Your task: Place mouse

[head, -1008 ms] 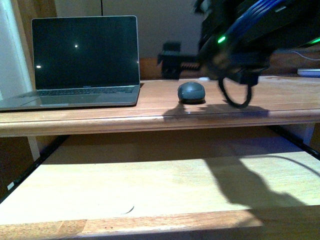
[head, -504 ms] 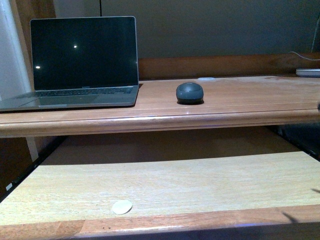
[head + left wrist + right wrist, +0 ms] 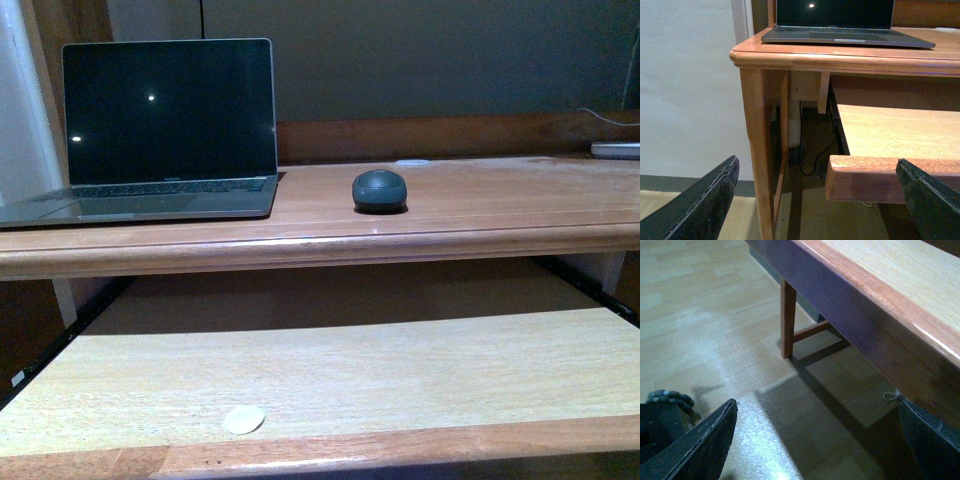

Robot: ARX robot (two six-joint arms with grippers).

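Observation:
The dark grey mouse (image 3: 380,190) rests on the wooden desk top (image 3: 480,205), to the right of the open laptop (image 3: 165,130). Neither arm shows in the front view. My left gripper (image 3: 817,200) is open and empty, low beside the desk's left leg (image 3: 757,150) and in front of the pull-out shelf's corner (image 3: 865,177); the laptop (image 3: 840,20) is on the desk above. Over the floor (image 3: 715,325), my right gripper (image 3: 815,442) is open and empty, below the shelf's front edge (image 3: 875,330). Neither wrist view shows the mouse.
A pull-out shelf (image 3: 400,370) extends below the desk top, with a small pale round disc (image 3: 244,419) near its front edge. A pale flat device (image 3: 615,149) with a cable lies at the desk's far right. A cable (image 3: 812,160) hangs under the desk.
The right arm, which hung over the desk just right of the mouse a second ago, has left the front view. The mouse stays where it was.

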